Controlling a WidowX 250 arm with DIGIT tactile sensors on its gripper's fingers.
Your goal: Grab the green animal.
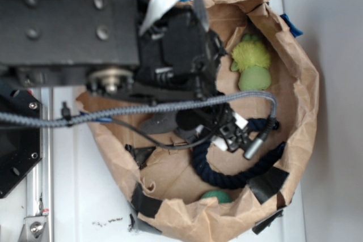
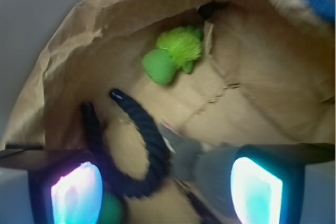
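The green animal (image 1: pixel 252 63) lies on the floor of a brown paper bag (image 1: pixel 298 100) near its far right wall, with the shaggy lime tuft above the smooth round body. In the wrist view the green animal (image 2: pixel 173 56) sits well ahead of my gripper (image 2: pixel 167 192), untouched. My gripper is open, its two lit pads (image 2: pixel 76 192) set wide apart with only the bag floor and other toys behind the gap. In the exterior view my gripper (image 1: pixel 218 128) hangs over the bag's middle, largely hidden by the arm.
A dark blue rope (image 2: pixel 144 129) curls directly below the gripper. A grey plush shark (image 2: pixel 210 163) lies by the right pad, and a small dark green ball (image 1: pixel 216 196) rests near the bag's front wall. The crumpled bag walls (image 2: pixel 262 77) rise all round. A grey cable (image 1: pixel 142 109) crosses the bag.
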